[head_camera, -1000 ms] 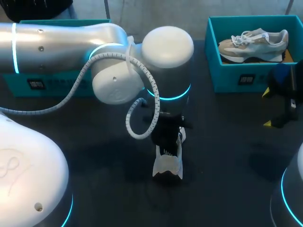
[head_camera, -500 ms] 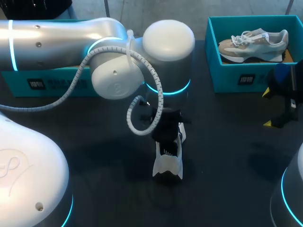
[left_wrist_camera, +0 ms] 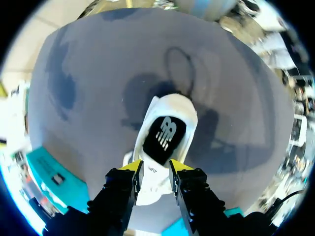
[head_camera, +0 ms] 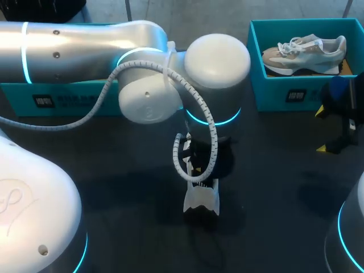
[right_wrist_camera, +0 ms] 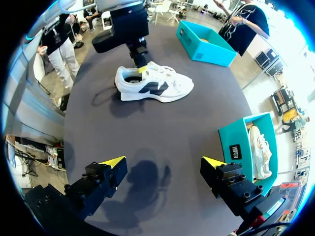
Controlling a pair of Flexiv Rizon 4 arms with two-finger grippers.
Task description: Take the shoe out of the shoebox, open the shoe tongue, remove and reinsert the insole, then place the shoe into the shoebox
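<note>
The white shoe (head_camera: pixel 201 199) is seen upright on its sole in the middle of the dark desk (head_camera: pixel 273 187), outside both boxes, with its black insole (left_wrist_camera: pixel 164 134) exposed through the opening. The left gripper (left_wrist_camera: pixel 156 169) is held straight over the shoe. Its fingers (left_wrist_camera: pixel 134 168) are set narrow and closed from two sides on the white tongue area just ahead of the opening. Most of the shoe's front is covered in the head view by the left arm (head_camera: pixel 114 51), which is stretched across above it.

Well apart from the shoe, toward its toe side, a teal shoebox (head_camera: pixel 307 94) is found holding a second, grey and beige shoe (head_camera: pixel 304 54). The right gripper (right_wrist_camera: pixel 163 162) is held near that shoebox, above bare desk, with its fingers (right_wrist_camera: pixel 114 162) spread wide and nothing between them. Behind the left arm, on the shoe's other side, another teal box (head_camera: pixel 57 99) is seen.
</note>
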